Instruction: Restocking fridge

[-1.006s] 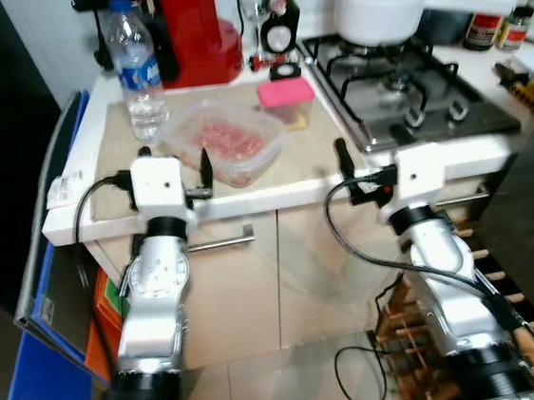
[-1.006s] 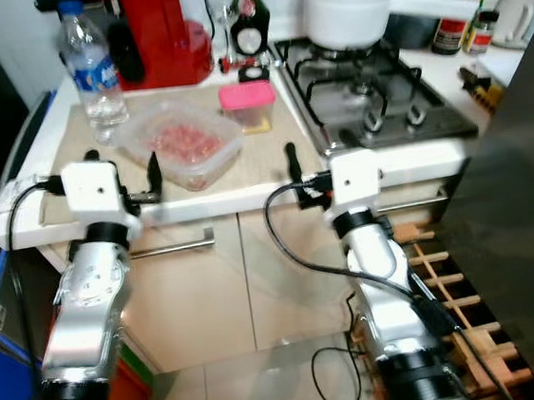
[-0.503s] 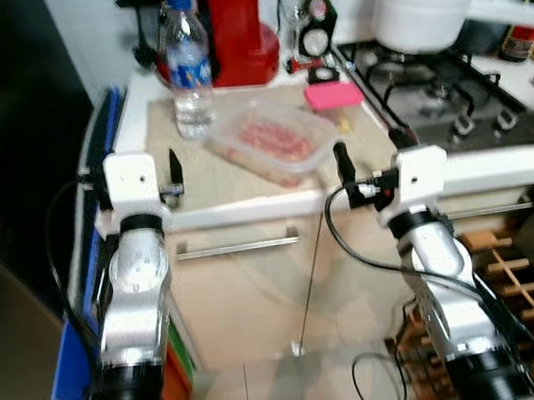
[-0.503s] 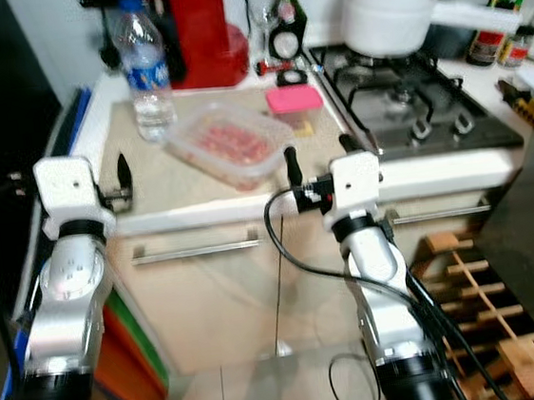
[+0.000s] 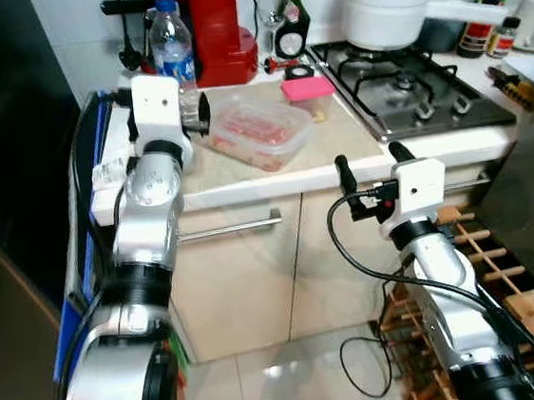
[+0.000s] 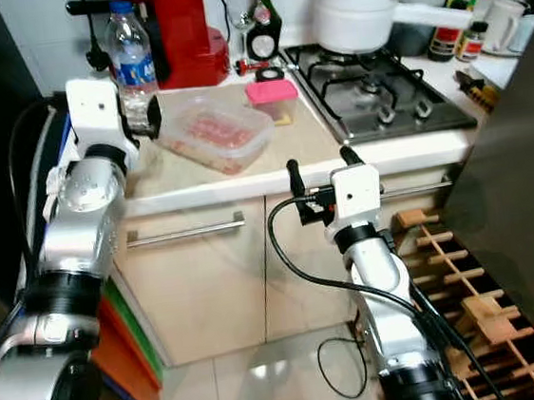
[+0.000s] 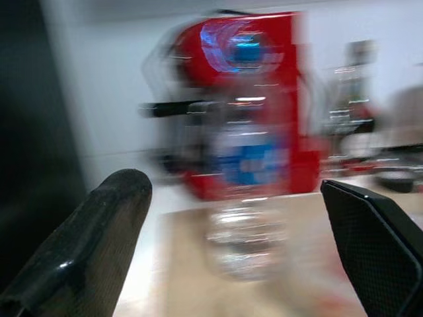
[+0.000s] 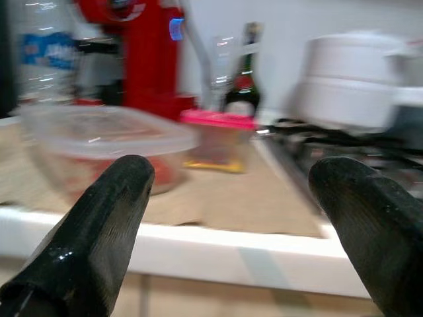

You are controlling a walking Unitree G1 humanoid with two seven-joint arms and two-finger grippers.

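left eye view: the left gripper (image 5: 202,111) is raised over the counter (image 5: 338,145), fingers spread, just beside the water bottle (image 5: 170,48). the right gripper (image 5: 368,161) hangs before the counter edge, fingers apart. left wrist view blurs the bottle between the fingers. the meat container (image 5: 258,132) sits mid-counter.

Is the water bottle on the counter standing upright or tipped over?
Upright: the water bottle stands on its base on the counter, cap up, before the left gripper.

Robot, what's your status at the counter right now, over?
Left end effector open, raised toward water bottle. Right end effector open, low by counter edge. Meat container beside bottle, untouched.
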